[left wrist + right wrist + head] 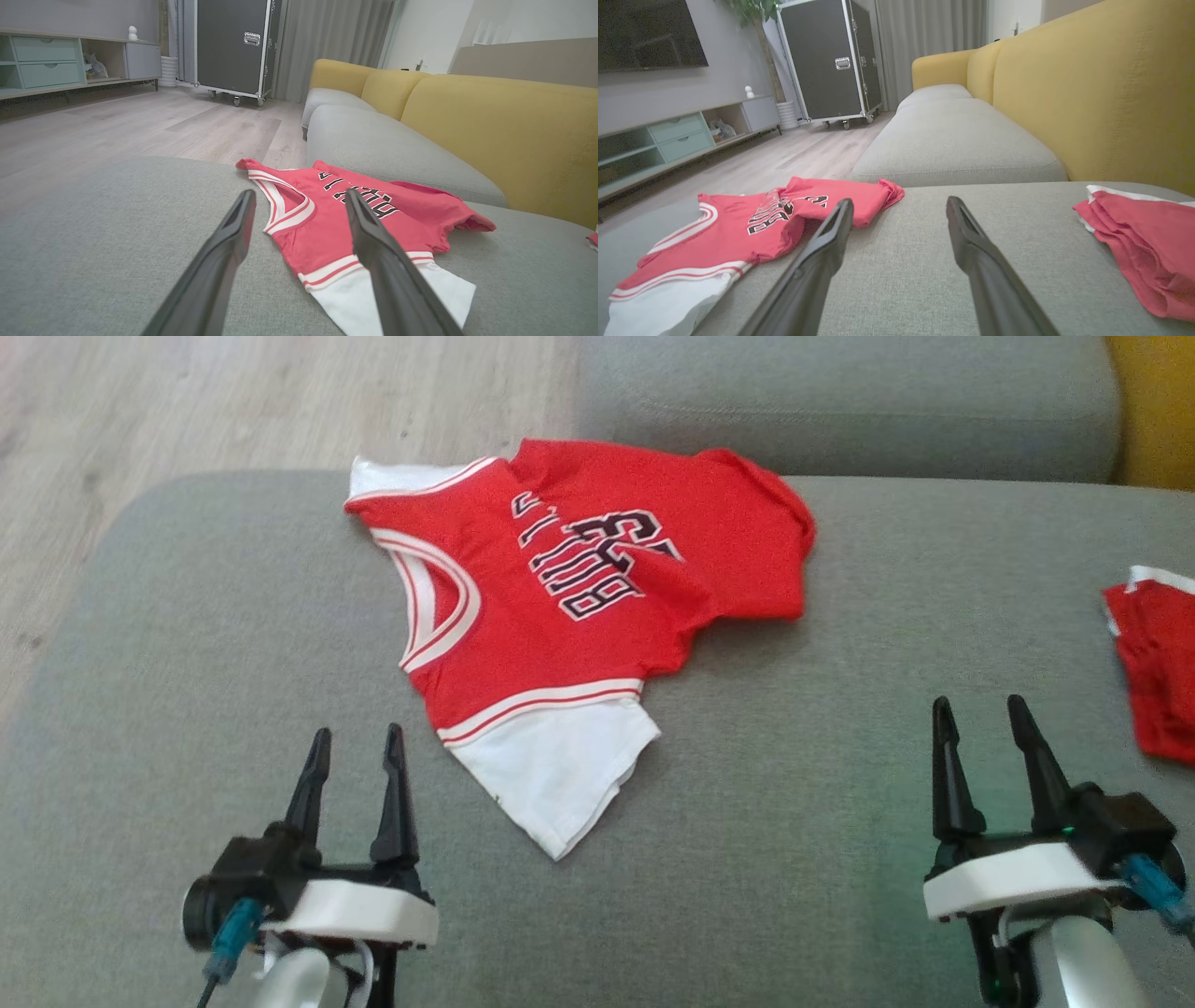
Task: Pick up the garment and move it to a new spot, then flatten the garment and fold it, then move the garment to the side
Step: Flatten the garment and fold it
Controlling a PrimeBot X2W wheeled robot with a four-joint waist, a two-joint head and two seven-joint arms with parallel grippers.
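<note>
The garment [560, 588], a red jersey with white trim, black lettering and a white layer showing past its striped edge, lies rumpled on the grey seat cushion [794, 821], with its far side folded over on itself. It sits ahead of the left gripper [358, 731] and a little to that gripper's right, its white corner being the part nearest those fingertips but apart from them. From the right gripper [978, 701] the jersey lies ahead and well off to the left. Both grippers hover low over the cushion with their dark fingers spread wide and nothing between them, neither touching any cloth. To the right of the right gripper, near its outer finger, a second red cloth [1153, 663] with a white edge lies bunched on the same cushion. Beyond the jersey a neighbouring grey cushion [840, 401] continues the seat, with the yellow backrest [1087, 93] rising on the right gripper's right. Wooden floor [187, 411] stretches ahead of the left gripper and to its left, towards a black wheeled case [233, 46].
</note>
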